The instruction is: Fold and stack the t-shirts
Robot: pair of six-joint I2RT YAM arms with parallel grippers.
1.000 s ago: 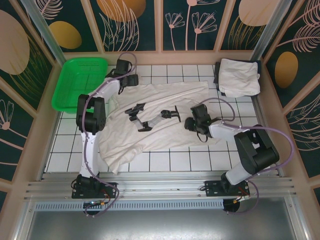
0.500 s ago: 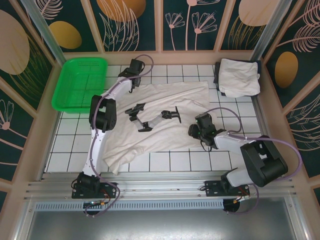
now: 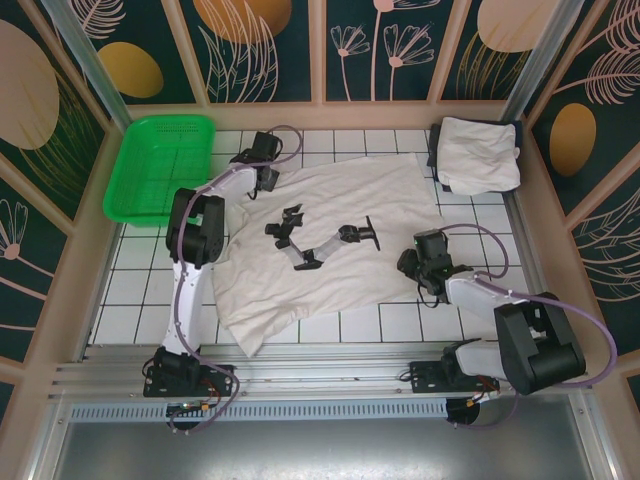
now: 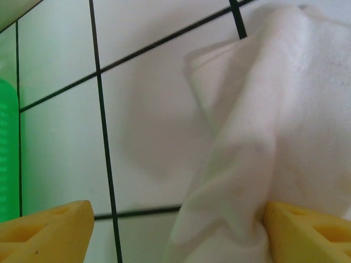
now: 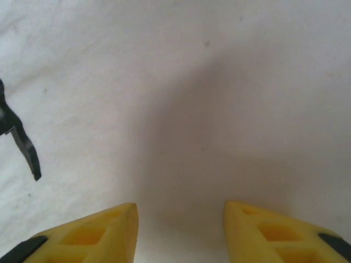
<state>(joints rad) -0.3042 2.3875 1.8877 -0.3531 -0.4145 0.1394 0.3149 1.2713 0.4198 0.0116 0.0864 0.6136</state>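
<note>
Green basket (image 3: pixel 160 165) at the far-left corner, bare mesh inside. Spread t-shirt (image 3: pixel 390 205) mid-surface (image 3: pixel 130 290), long axis near-left to far-right. Folded t-shirt (image 3: pixel 478 155) at far right. Left fingers (image 4: pixel 49 227) parted at the spread shirt's far-left edge; right fingers (image 5: pixel 93 235) parted over its right side.

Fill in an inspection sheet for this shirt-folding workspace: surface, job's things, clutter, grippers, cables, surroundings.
Surface: white tiled table, partly covered.
Job's things: spread t-shirt mid-table; folded t-shirt at far right corner.
Clutter: green basket far left.
Grippers: left gripper open at the shirt's far left edge; right gripper open over its right side.
Cables: purple cable looped along each arm.
Surroundings: patterned wall panels.
</note>
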